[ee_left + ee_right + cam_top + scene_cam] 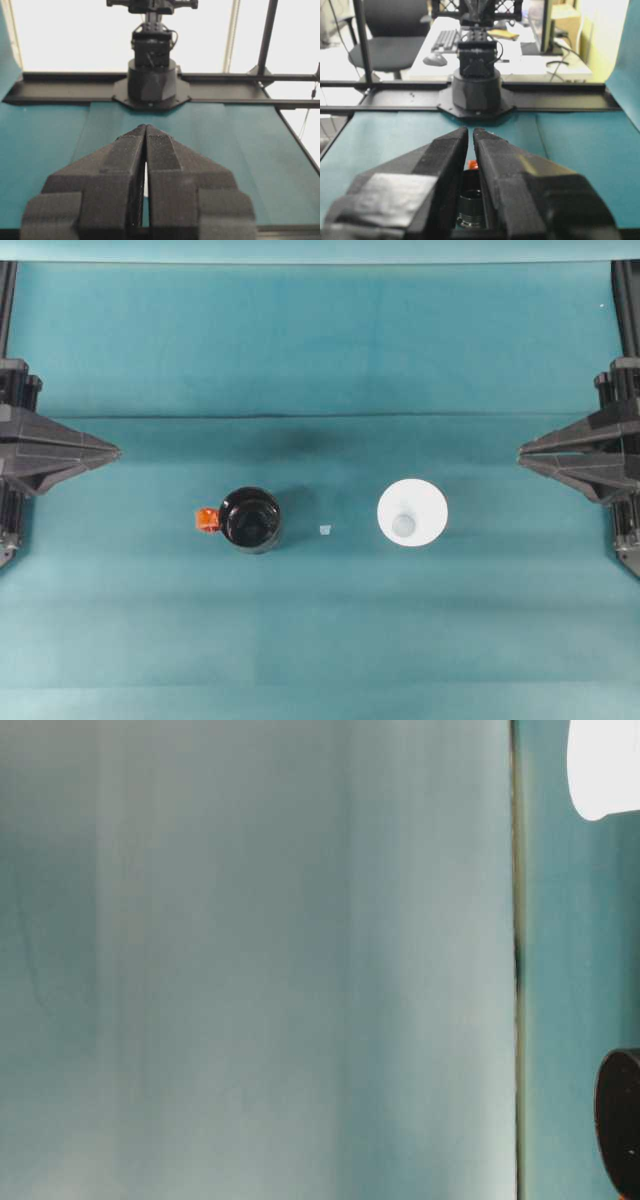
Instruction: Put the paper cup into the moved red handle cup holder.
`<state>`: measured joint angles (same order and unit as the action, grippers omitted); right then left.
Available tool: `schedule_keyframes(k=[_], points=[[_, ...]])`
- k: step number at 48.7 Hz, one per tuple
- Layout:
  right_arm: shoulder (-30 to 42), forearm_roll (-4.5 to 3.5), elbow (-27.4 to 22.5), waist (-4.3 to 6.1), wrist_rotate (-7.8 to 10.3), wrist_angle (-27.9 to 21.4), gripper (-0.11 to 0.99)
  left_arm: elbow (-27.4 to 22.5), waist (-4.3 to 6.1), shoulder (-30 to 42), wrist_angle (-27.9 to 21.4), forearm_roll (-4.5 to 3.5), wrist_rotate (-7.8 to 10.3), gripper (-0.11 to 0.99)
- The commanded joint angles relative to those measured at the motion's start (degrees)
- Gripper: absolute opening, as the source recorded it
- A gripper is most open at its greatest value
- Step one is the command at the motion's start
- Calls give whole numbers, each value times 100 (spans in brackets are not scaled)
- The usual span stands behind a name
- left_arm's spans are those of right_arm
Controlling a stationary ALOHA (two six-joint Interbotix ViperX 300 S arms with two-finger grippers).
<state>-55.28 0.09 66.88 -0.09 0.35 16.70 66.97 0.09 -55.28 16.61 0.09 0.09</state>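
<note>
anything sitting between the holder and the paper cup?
In the overhead view, one tiny pale scrap lies on the teal cloth between the holder and the paper cup; otherwise that stretch is bare.

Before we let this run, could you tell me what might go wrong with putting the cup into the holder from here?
1. The cup is a light paper cone with a wide rim; a hard pinch by the left gripper could crush it, and a loose one could let it slip.
2. The holder stands free on the cloth, so an off-centre placement could tip or push it.
3. A small scrap lies between them and could get dragged along.
</note>
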Motion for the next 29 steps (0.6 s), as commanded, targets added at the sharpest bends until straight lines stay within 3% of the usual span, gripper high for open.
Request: schedule_keyframes(k=[1, 5, 7, 11, 17, 20, 29], points=[[35, 35, -35, 18, -9, 35, 0, -272, 158, 264, -193, 53, -229, 2], [26, 202, -44, 18, 79, -105, -1, -466, 220, 483, -633, 53, -431, 2], [26, 237, -53, 18, 158, -229, -5, -571, 264, 563, -888, 53, -519, 2], [9, 237, -79, 18, 343, -527, -9, -800, 316, 694, -1441, 53, -633, 2], [9, 237, -123, 9, 571, -993, -10, -1072, 325, 888, -2171, 53, -624, 2], [0, 237, -149, 18, 598, -1230, -10, -1213, 290, 1028, -2602, 88, -615, 2], [18, 237, -220, 44, 598, -1925, -10, -1600, 281, 1661, -3612, 88, -606, 2]])
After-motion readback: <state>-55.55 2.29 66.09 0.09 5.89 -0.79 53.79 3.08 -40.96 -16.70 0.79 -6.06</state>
